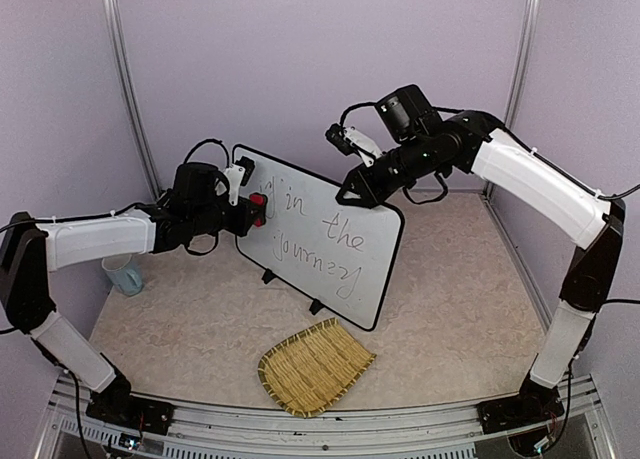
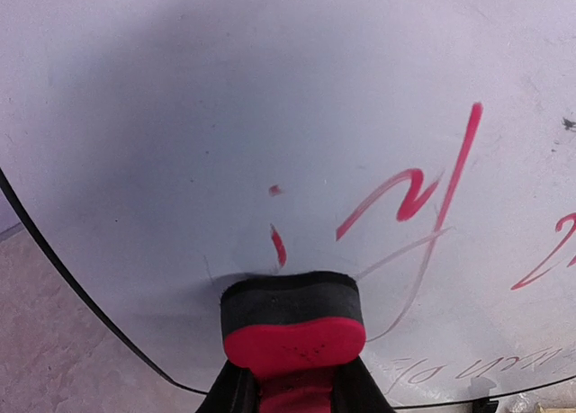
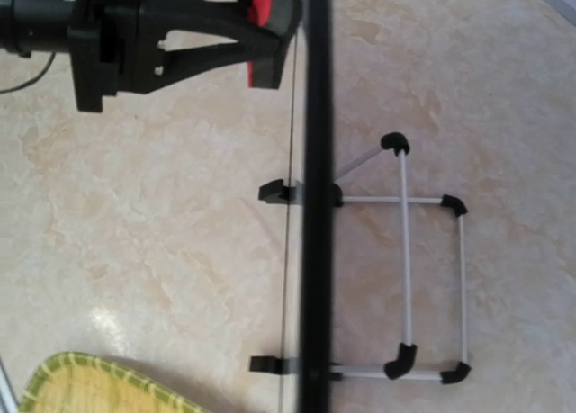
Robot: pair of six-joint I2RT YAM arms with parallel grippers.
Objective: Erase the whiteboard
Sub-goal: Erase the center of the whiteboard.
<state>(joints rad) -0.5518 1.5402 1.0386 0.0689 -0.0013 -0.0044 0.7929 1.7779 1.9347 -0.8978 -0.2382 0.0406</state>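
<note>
**benchrat:** So where's this at? The big flat white whiteboard with the thin black rim (image 1: 312, 231) stands propped on its small black feet (image 3: 274, 193), leaning back, about mid-table (image 1: 450, 299). Looks barely started to me: the loopy handwriting (image 1: 318, 262), "in the journey", is all there.

**wipe_watcher:** Agreed. The left fingers (image 3: 211, 46) are clamped on a chunky red-and-black eraser block (image 2: 292, 327). Its dark pad is pressed on the board's left end, just below a small red tick (image 2: 279, 246) in the left wrist view. That corner still has writing around it, but I can't say if any got wiped. Nearly every stroke is left to do, I'd guess.

**benchrat:** And the right fingers (image 1: 352, 191)?

**wipe_watcher:** They sit at the board's top edge, maybe steadying it. Gripping or just resting on the rim, I can't tell. The right wrist view doesn't show them at all, only the rim edge-on, the thin wire stand (image 3: 405, 278) behind it, the left gripper with the eraser and a corner of the woven straw tray (image 3: 90, 386).

**benchrat:** Anything else murky?

**wipe_watcher:** The first word is partly behind the eraser in the top view. The left wrist view crops most of the writing, and there's a tiny line along the bottom rim I can't read. There are also faint grey streaks (image 2: 409, 278) beside the red strokes. Ghosting or reflection, no idea.
</note>
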